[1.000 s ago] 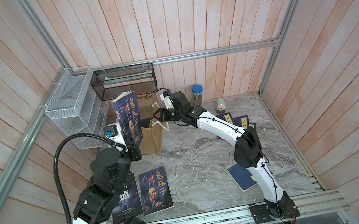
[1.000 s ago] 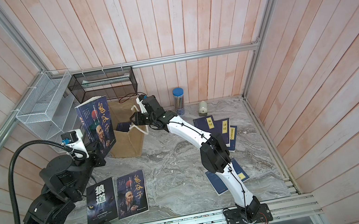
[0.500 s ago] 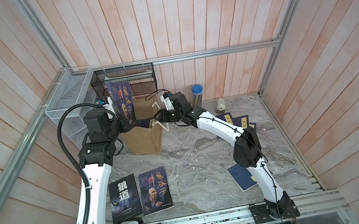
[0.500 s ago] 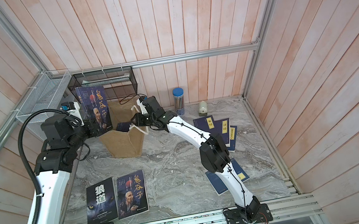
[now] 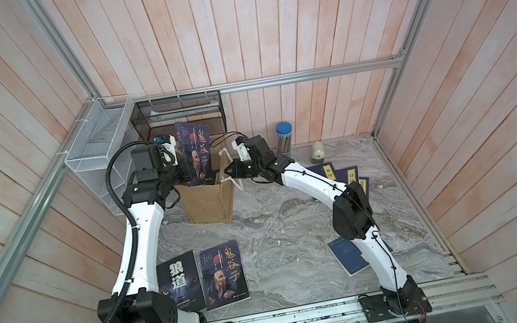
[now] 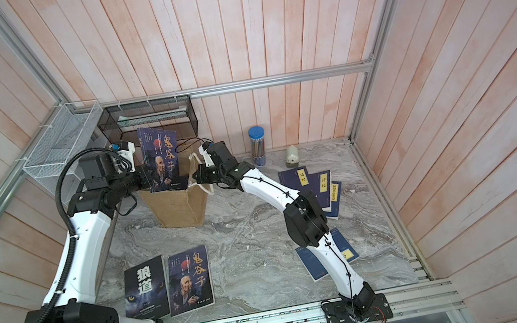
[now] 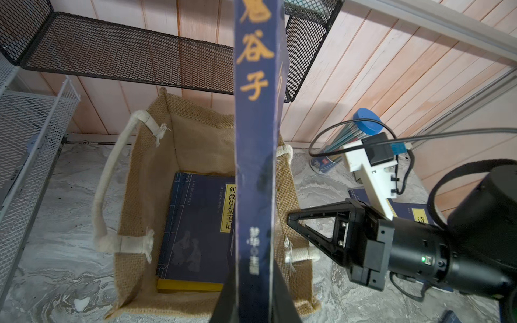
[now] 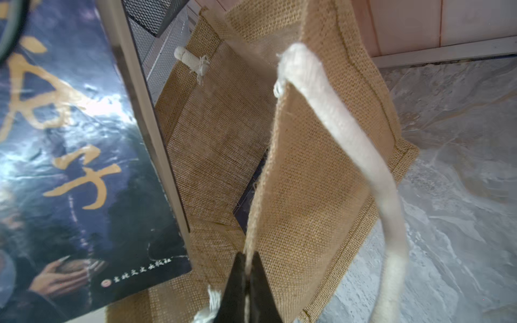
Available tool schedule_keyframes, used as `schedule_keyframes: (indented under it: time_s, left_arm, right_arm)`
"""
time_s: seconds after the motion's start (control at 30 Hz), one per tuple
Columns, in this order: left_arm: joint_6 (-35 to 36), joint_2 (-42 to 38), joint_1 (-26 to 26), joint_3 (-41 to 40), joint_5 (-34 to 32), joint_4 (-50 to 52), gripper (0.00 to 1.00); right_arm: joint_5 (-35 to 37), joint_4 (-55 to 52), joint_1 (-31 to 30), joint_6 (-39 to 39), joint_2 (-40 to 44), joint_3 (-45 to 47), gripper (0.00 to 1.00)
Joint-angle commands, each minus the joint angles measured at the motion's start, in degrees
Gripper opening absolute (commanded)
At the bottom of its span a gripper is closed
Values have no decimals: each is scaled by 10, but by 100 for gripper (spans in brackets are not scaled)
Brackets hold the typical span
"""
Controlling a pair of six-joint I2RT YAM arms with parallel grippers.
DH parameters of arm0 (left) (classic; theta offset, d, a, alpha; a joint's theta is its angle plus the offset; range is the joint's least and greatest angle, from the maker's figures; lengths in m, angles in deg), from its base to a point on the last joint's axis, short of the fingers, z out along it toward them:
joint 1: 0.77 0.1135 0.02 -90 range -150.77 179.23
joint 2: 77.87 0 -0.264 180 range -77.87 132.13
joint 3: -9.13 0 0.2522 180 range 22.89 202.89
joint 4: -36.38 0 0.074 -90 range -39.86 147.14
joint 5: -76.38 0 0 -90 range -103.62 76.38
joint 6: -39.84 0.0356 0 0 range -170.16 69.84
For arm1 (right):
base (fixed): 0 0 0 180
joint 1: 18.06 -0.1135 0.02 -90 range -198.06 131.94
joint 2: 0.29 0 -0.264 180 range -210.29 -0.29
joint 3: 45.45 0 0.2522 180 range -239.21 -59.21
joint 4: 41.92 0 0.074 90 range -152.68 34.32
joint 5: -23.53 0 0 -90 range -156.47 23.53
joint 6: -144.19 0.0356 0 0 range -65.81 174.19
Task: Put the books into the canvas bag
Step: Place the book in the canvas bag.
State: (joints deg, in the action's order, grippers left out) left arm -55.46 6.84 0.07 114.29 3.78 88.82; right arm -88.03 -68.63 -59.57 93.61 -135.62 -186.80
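My left gripper [image 7: 253, 285] is shut on the lower end of a dark old-man portrait book [image 5: 195, 151], held upright over the open canvas bag [image 5: 209, 201]. The book's bottom edge is at the bag's mouth. My right gripper [image 8: 247, 260] is shut on the bag's right-hand rim, beside its white rope handle [image 8: 349, 134]. A navy book with a yellow label [image 7: 195, 223] lies flat inside the bag. On the table lie a black wolf book [image 5: 179, 282], another portrait book [image 5: 224, 275], navy books [image 5: 340, 174] at the right, and one [image 5: 345, 254] under the right arm.
A black mesh basket [image 5: 179, 111] hangs on the back wall just behind the bag, and a white wire rack [image 5: 97, 152] is on the left wall. A blue-lidded pencil tube [image 5: 284, 137] and a small cream object [image 5: 318, 152] stand at the back.
My left arm has swung the portrait book from the near left to over the bag and lowered it. The right gripper has closed on the bag's rim.
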Motion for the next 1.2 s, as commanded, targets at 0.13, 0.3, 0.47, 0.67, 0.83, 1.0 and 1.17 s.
schedule_keyframes:
  time_s: [0.13, 0.3, 0.47, 0.67, 0.83, 1.0, 1.17]
  left_arm:
    - [60, 42, -2, 65, -37, 84, 0]
    - [77, 61, -20, 87, -85, 130, 0]
    - [97, 93, -48, 113, -109, 160, 0]
    - [96, 153, -57, 159, -81, 186, 0]
    - [111, 209, -55, 214, -20, 218, 0]
    - [110, 253, -29, 242, 40, 236, 0]
    - [115, 286, -3, 246, 69, 233, 0]
  right_arm:
    - [13, 13, 6, -25, 33, 11, 0]
    - [11, 45, 7, -19, 65, 61, 0]
    - [0, 49, 10, -10, 68, 64, 0]
    - [-7, 45, 14, -9, 69, 61, 0]
    - [-16, 37, 19, -13, 65, 55, 0]
    - [-21, 14, 20, -24, 52, 29, 0]
    - [-30, 13, 20, -21, 40, 18, 0]
